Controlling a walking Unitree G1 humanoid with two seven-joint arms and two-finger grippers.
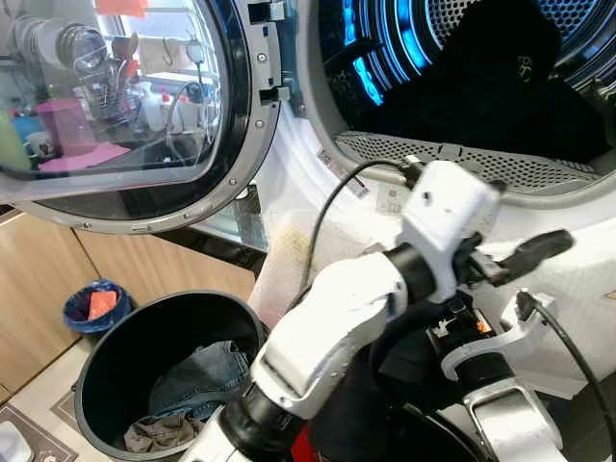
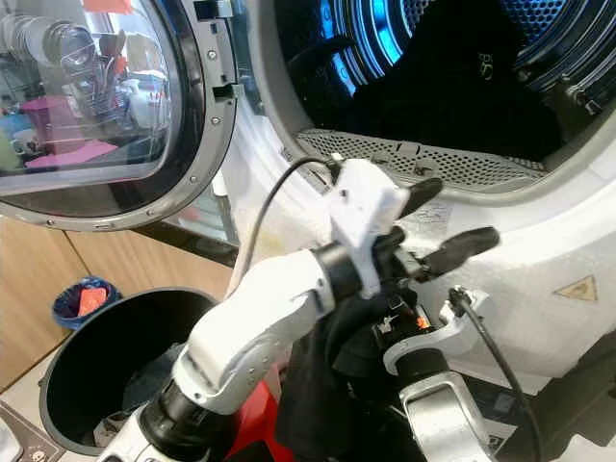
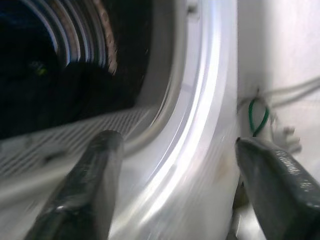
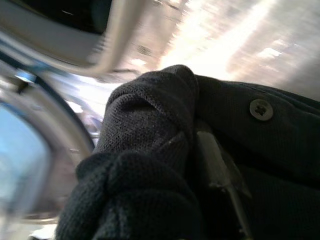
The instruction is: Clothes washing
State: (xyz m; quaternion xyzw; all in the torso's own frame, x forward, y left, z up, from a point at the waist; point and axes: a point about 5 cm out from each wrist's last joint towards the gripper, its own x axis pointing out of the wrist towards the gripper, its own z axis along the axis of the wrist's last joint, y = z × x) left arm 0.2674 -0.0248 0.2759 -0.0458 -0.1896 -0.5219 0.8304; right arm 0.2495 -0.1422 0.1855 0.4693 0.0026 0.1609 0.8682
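Left gripper [image 2: 448, 221] fingers wide, below drum [image 1: 462, 87] rim. Right gripper [image 4: 200, 165] clamps dark shirt [image 4: 150, 165]. Bin [image 1: 115, 385] at 8 o'clock.

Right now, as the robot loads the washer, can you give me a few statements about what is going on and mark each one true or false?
1. The washing machine door is closed. False: it stands swung open to the robot's left.
2. The left gripper is open near the drum's rim. True.
3. The right gripper is empty. False: it is shut on a dark garment with a button.
4. The black basket on the floor holds some clothes. True: jeans and a pale cloth lie in it.
5. The drum has nothing inside. False: dark clothing already lies in it.
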